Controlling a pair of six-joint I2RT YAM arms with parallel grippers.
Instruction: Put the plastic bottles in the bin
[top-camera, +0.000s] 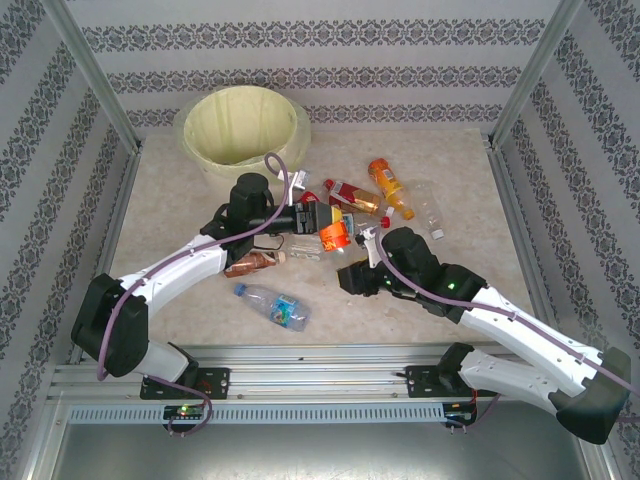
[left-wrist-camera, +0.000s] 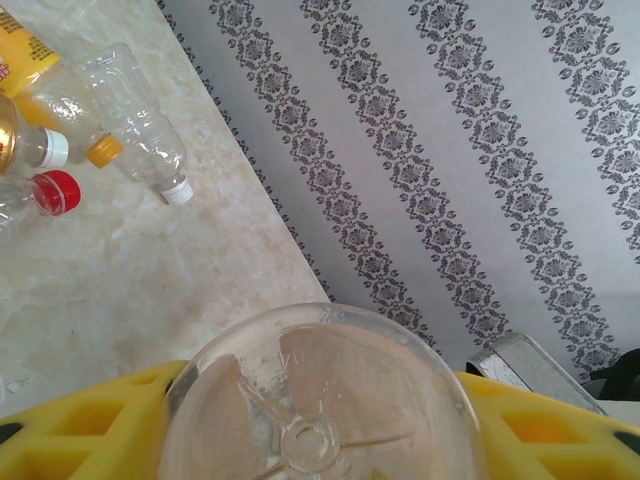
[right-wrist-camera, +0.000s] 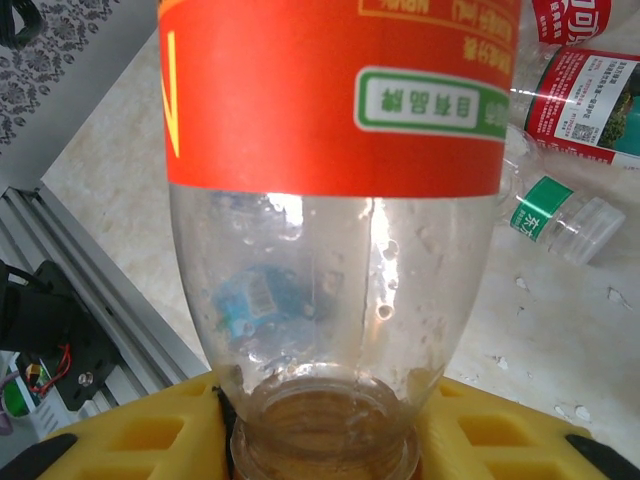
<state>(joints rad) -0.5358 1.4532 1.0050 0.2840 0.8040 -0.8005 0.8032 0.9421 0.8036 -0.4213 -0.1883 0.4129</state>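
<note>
Bin (top-camera: 250, 120) at far edge of desk (top-camera: 340, 320), no bottle seen inside. Plastic bottles (top-camera: 350, 195) scattered just in front of it, so all still to do. Wrist views settle the grips that the top view blurs: left hand (top-camera: 312, 216) clamps orange-labelled bottle (left-wrist-camera: 320, 400) at its base, right hand (top-camera: 360, 240) is at the same bottle's neck.

The left arm (top-camera: 180, 262) and right arm (top-camera: 520, 322) are built alike, with glossy white link shells between bulky black joint housings. A mauve cable (top-camera: 103, 345) runs along the left arm, and a matching one along the right. A green light (top-camera: 452, 287) glows on a right-arm joint. The bases (top-camera: 185, 384) are black. The left tool (top-camera: 322, 216) and right tool (top-camera: 348, 240) have yellow fingers (left-wrist-camera: 80, 430) moulded with square pockets.
</note>
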